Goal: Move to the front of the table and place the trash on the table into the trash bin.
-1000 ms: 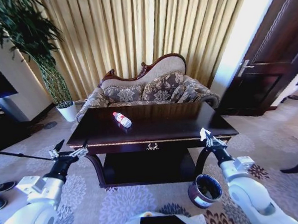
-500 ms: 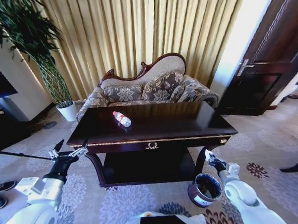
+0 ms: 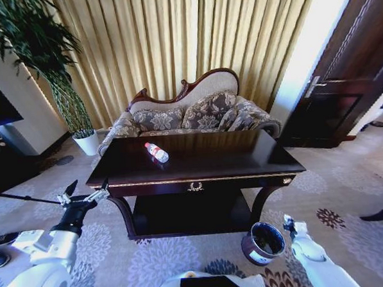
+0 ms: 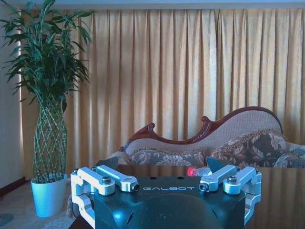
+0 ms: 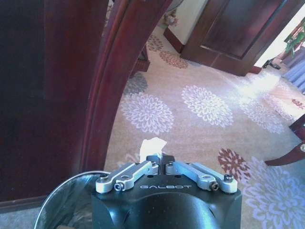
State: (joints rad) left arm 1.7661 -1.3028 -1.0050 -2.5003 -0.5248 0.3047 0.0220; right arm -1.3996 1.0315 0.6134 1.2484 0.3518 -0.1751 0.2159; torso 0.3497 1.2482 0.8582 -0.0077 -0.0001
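Note:
The dark glossy table [image 3: 211, 160] stands straight ahead, and a clear plastic bottle [image 3: 156, 152] with a red cap lies on its left half. My right gripper [image 3: 289, 224] hangs low beside the table's front right leg [image 5: 114, 86], next to the round trash bin [image 3: 252, 251]. In the right wrist view this gripper [image 5: 159, 161] is shut on a crumpled white paper wad [image 5: 152, 144], with the bin's rim [image 5: 57, 205] just beside it. My left gripper [image 3: 85, 193] is held open off the table's front left corner. The left wrist view shows it [image 4: 162, 166] level with the tabletop [image 4: 279, 191], the bottle's cap [image 4: 191, 171] beyond.
A carved patterned sofa [image 3: 190, 114] sits behind the table before the curtains. A tall plant in a white pot [image 3: 87, 142] stands back left, and a dark cabinet [image 3: 6, 159] lies farther left. A dark door [image 3: 343, 90] is at the right. Flowered carpet surrounds the table.
My right arm has dropped from the table's front right corner down to the floor-level bin. The left gripper has shifted slightly left. The bottle has not moved.

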